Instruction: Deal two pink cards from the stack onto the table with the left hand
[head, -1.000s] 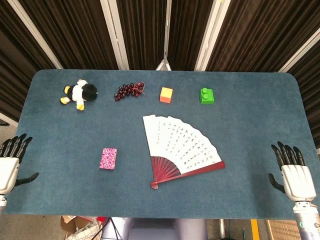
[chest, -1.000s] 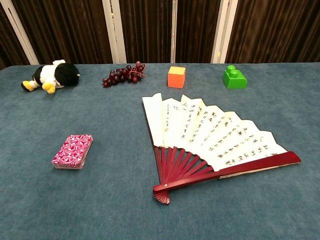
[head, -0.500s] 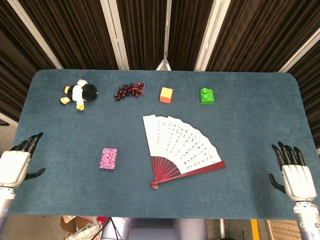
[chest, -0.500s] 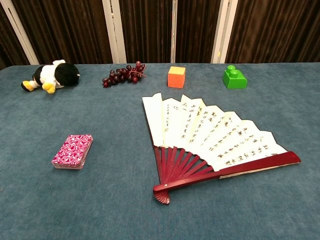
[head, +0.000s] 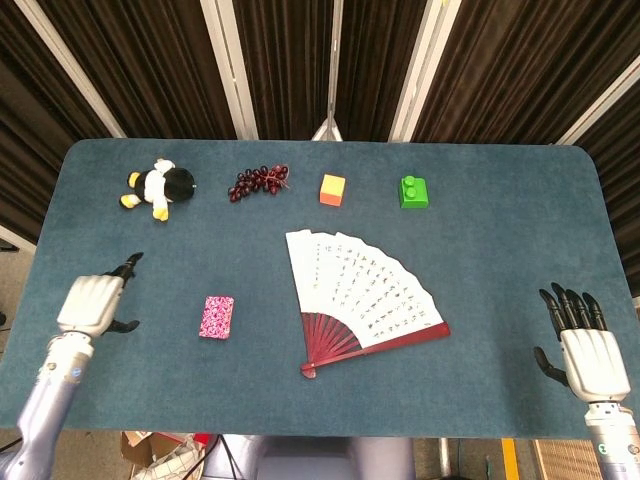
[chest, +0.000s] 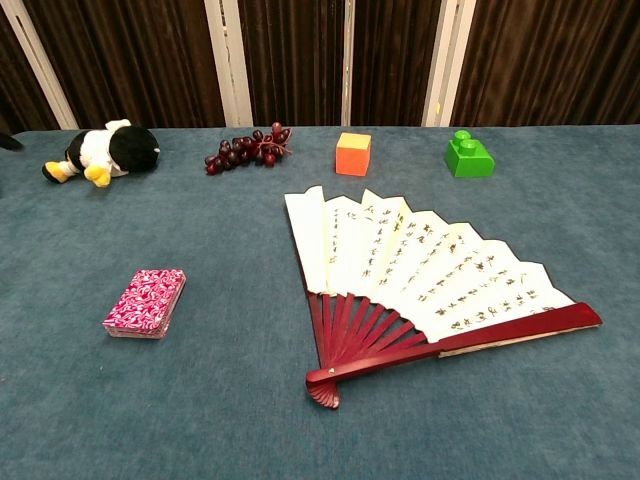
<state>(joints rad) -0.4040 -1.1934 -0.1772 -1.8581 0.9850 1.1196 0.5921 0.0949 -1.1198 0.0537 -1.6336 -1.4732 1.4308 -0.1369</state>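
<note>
Hovering left hand (head: 92, 303) nears the rectangular (pink-patterned) card stack (head: 216, 316).

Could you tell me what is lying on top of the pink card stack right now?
Nothing rests on the pink card stack: its patterned top card is bare in both views. The left hand is off to its side, apart from it. The cards beneath the top one are covered.

The open white paper fan with dark red ribs (chest: 420, 275) bears columns of small black characters. They are too small to read.
</note>
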